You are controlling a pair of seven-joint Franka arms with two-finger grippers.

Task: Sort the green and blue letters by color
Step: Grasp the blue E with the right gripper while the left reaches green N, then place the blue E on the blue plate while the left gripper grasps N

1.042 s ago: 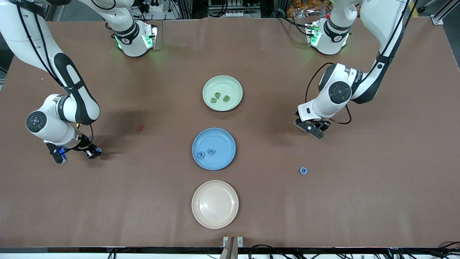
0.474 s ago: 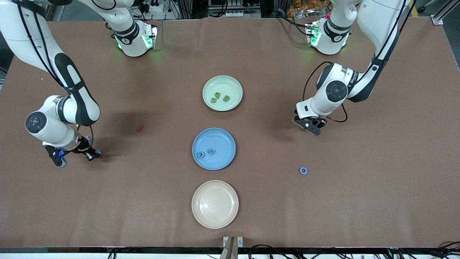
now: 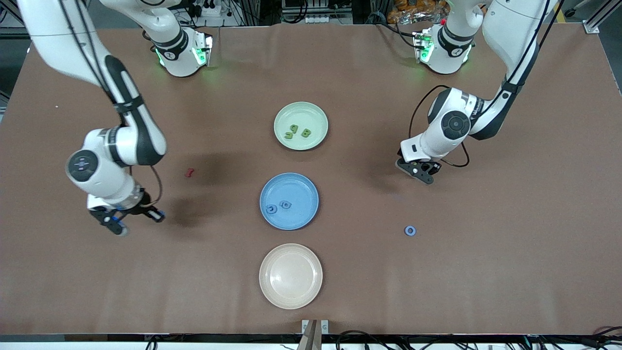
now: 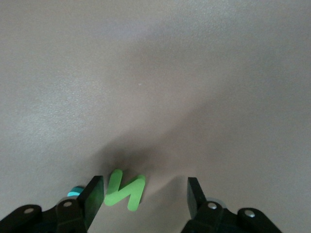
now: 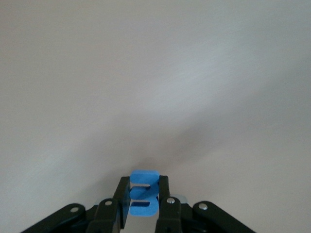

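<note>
My right gripper (image 3: 130, 218) is shut on a blue letter (image 5: 144, 191) and holds it over bare table toward the right arm's end, beside the blue plate (image 3: 303, 187). That plate holds two blue letters (image 3: 271, 209) (image 3: 285, 205). My left gripper (image 3: 422, 172) is open and low over the table toward the left arm's end. A green letter N (image 4: 125, 189) lies between its fingers (image 4: 95, 199), close to one of them. The green plate (image 3: 311, 111) holds three green letters (image 3: 291, 130) (image 3: 305, 132). A blue ring letter (image 3: 410, 230) lies on the table nearer the front camera than the left gripper.
An empty beige plate (image 3: 290, 276) stands nearest the front camera, in line with the other two plates. A small dark red letter (image 3: 190, 172) lies on the table between the right arm and the plates.
The right arm has moved toward the blue plate with the blue letter in its gripper. The left gripper has shifted slightly away from the front camera and then stayed still.
</note>
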